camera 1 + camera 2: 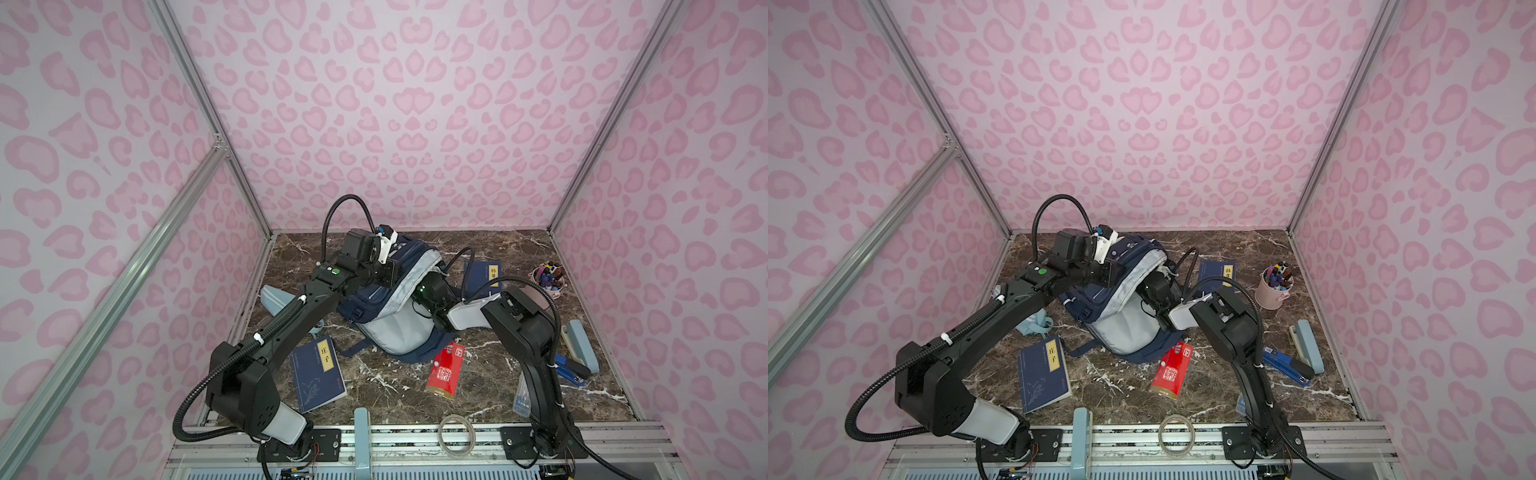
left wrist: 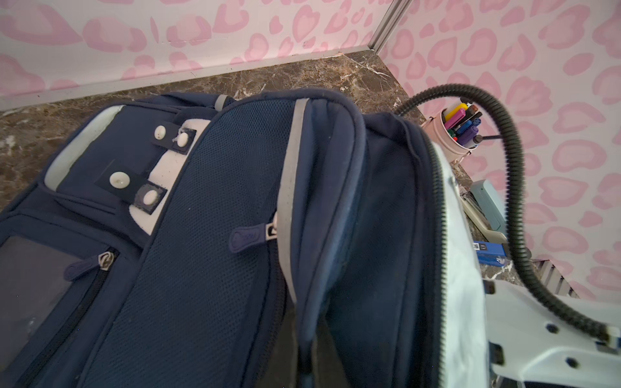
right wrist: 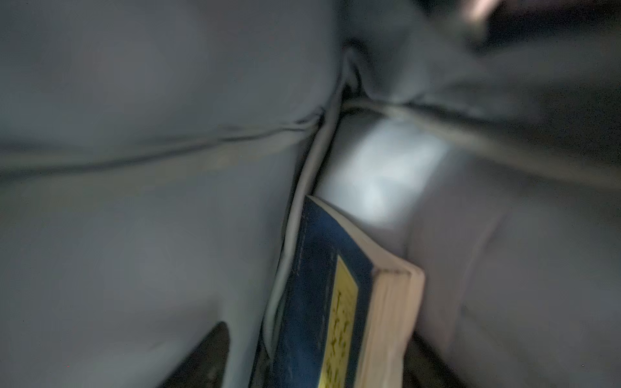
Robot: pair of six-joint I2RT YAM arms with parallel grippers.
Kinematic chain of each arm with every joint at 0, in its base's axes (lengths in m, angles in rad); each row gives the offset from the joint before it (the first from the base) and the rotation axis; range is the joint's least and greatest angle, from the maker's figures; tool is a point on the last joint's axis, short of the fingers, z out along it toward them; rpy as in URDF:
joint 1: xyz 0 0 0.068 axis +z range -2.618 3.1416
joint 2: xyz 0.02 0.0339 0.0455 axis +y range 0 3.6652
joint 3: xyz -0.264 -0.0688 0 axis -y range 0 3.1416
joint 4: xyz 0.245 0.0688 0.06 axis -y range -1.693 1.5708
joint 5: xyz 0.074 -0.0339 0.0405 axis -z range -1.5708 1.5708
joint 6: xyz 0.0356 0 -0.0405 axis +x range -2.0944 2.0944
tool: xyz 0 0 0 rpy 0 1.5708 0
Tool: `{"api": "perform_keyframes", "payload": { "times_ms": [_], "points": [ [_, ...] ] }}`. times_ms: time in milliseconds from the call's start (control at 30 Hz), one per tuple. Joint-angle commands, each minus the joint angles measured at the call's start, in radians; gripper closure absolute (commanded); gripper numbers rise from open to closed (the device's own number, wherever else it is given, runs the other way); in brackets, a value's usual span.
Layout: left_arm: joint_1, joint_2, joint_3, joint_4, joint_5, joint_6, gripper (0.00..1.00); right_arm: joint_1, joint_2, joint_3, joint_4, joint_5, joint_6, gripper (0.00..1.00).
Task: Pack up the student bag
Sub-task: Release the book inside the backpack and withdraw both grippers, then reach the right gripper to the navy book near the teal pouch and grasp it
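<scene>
Right wrist view: right gripper point(image 3: 319, 339) deep inside student bag point(image 3: 134, 235), jaws spread, blue book point(image 3: 312, 285) between.
Bag lies on marble table point(image 1: 415, 395), raised rim pinched by left gripper point(image 1: 388, 272); smooth grey lining, navy mesh outside.

Dark marble counter point(image 1: 395, 395), student bag point(image 1: 390, 336) sprawled mid-counter. Blue book point(image 1: 318, 374) and red packet point(image 1: 445, 371) lie in front. Pen cup point(image 1: 547, 279) and blue stapler point(image 1: 571, 368) sit right.

Walls point(image 1: 415, 104) papered white with pink heart-shaped blotches close in a dark brown marble tabletop point(image 1: 382, 390) veined with white. Aluminium posts point(image 1: 210, 112) stand at the two far corners, a slanted bar point(image 1: 121, 282) crosses the left wall, and a metal rail point(image 1: 399, 440) runs along the near edge. The light is soft and even.
</scene>
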State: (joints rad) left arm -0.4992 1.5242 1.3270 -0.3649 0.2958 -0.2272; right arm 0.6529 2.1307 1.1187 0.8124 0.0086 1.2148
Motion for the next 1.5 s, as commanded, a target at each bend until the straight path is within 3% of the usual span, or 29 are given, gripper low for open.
{"api": "perform_keyframes", "payload": {
  "times_ms": [0, 233, 400, 500, 600, 733, 833, 900, 1000, 1100, 1167, 1367, 1467],
  "points": [
    [0.005, 0.017, 0.0, 0.113, -0.021, -0.054, 0.96, -0.018, -0.063, -0.015, -0.15, -0.051, -0.119, 0.2],
    [0.01, 0.058, -0.003, 0.135, -0.059, -0.097, 0.96, -0.033, -0.316, -0.201, -0.336, -0.07, -0.258, 0.2],
    [0.01, 0.085, -0.028, 0.169, -0.02, -0.149, 0.94, -0.025, -0.534, -0.342, -0.432, -0.129, -0.342, 0.25],
    [0.008, 0.086, -0.072, 0.202, -0.012, -0.185, 0.79, 0.014, -0.697, -0.428, -0.535, -0.083, -0.424, 0.27],
    [0.007, 0.056, -0.112, 0.222, -0.05, -0.217, 0.55, 0.08, -0.848, -0.493, -0.644, -0.022, -0.5, 0.26],
    [0.007, -0.013, -0.142, 0.17, -0.128, -0.254, 0.29, 0.129, -0.957, -0.503, -0.808, -0.017, -0.544, 0.19],
    [0.007, -0.099, -0.202, 0.125, -0.177, -0.3, 0.11, 0.173, -0.969, -0.488, -0.846, -0.031, -0.543, 0.04],
    [0.034, -0.188, -0.303, 0.164, -0.093, -0.332, 0.03, 0.215, -0.958, -0.463, -0.862, -0.04, -0.573, 0.03],
    [0.112, -0.356, -0.463, 0.148, -0.062, -0.407, 0.0, 0.288, -0.924, -0.421, -0.87, -0.038, -0.609, 0.03],
    [0.139, -0.504, -0.521, -0.033, -0.237, -0.396, 0.04, 0.354, -0.87, -0.399, -0.815, -0.046, -0.621, 0.03],
    [0.157, -0.574, -0.553, -0.129, -0.291, -0.403, 0.04, 0.383, -0.801, -0.366, -0.77, -0.096, -0.613, 0.04],
    [0.212, -0.729, -0.674, -0.27, -0.321, -0.457, 0.01, 0.45, -0.579, -0.218, -0.755, -0.143, -0.633, 0.02],
    [0.298, -0.801, -0.775, -0.27, -0.279, -0.529, 0.07, 0.463, -0.493, -0.158, -0.746, -0.186, -0.636, 0.02]
  ]
}}
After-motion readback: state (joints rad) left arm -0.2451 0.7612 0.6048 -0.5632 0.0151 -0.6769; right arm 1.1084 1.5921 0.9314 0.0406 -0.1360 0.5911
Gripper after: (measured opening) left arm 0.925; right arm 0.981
